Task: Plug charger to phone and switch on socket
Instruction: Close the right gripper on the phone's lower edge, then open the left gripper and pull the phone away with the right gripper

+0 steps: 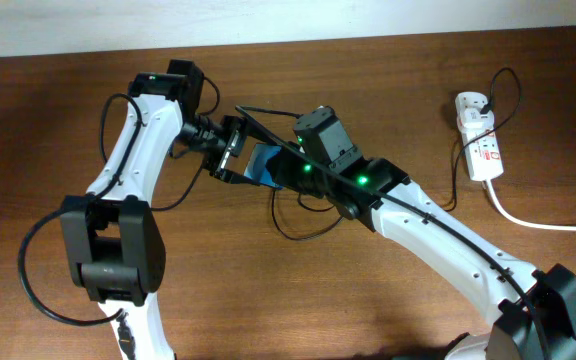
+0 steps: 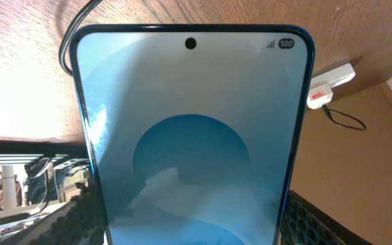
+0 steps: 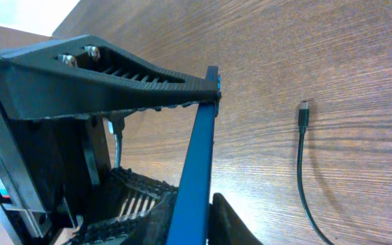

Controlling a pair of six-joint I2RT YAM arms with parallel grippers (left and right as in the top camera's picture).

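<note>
The phone, blue-screened, is held above the table between both arms. My left gripper grips it by its long edges; its screen fills the left wrist view between the fingers. Edge-on in the right wrist view, the phone stands between my right gripper's two pads, which press its front and back. The charger's connector tip lies loose on the wood, and its thin black cable loops under the right arm. The white socket lies at the far right.
A thick white cord runs from the socket off the right edge. A black plug and cable loop sit at the socket's far end. The left gripper's ribbed fingers crowd the right wrist view.
</note>
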